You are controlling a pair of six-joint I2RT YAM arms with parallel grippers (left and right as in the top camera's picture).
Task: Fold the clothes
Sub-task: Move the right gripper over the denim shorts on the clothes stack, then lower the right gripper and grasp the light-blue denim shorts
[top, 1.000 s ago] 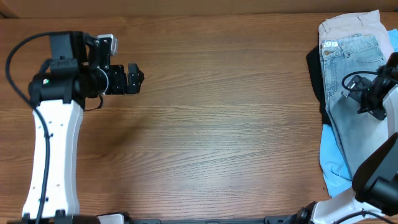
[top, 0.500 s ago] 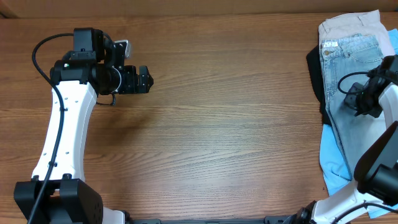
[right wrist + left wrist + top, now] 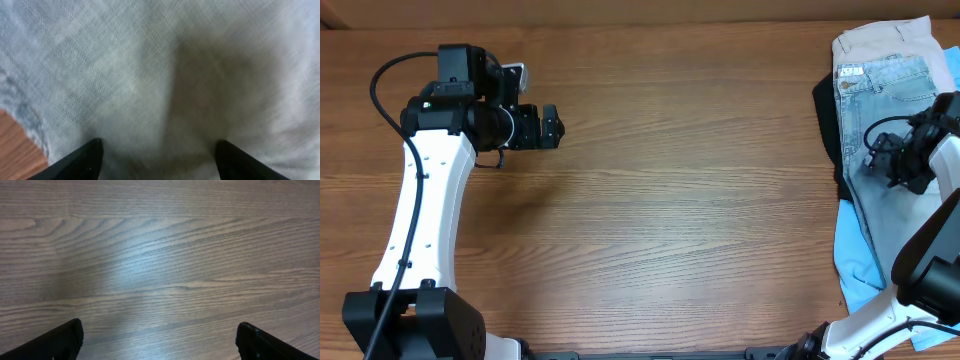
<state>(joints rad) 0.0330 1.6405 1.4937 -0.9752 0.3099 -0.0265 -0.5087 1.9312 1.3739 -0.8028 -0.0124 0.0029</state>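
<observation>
Brown wood-grain tabletop (image 3: 700, 200) across nearly the whole overhead view, with a thin pale strip of some other surface along the top edge. Two arms counted: left arm (image 3: 420, 220), white, rising from the lower left, and right arm (image 3: 935, 250) at the right edge. One pile of clothes (image 3: 880, 150) down the right side, four garments counted: beige shorts (image 3: 880, 42) at the top, light denim shorts (image 3: 892, 100) laid over them, a black piece (image 3: 828, 115) showing at the pile's left edge, a sky-blue piece (image 3: 855, 258) below. Left gripper (image 3: 552, 125) in the upper left over bare wood, well apart from the pile. Right gripper (image 3: 895, 165) over the denim shorts; finger gap not readable from here.

Left wrist: only wood grain, with a soft pale glare at centre. Left gripper (image 3: 159, 341) spread wide, two dark fingertips (image 3: 60, 342) in the bottom corners, holding nothing.

Right wrist: pale blue denim shorts (image 3: 125, 65) filling the frame, close and blurred, with a sliver of wood in the lower left corner. Right gripper (image 3: 157, 160) part open, two fingertips (image 3: 75, 161) at the bottom edge, a grey shadow on the cloth between them. Contact with the cloth: cannot tell.
</observation>
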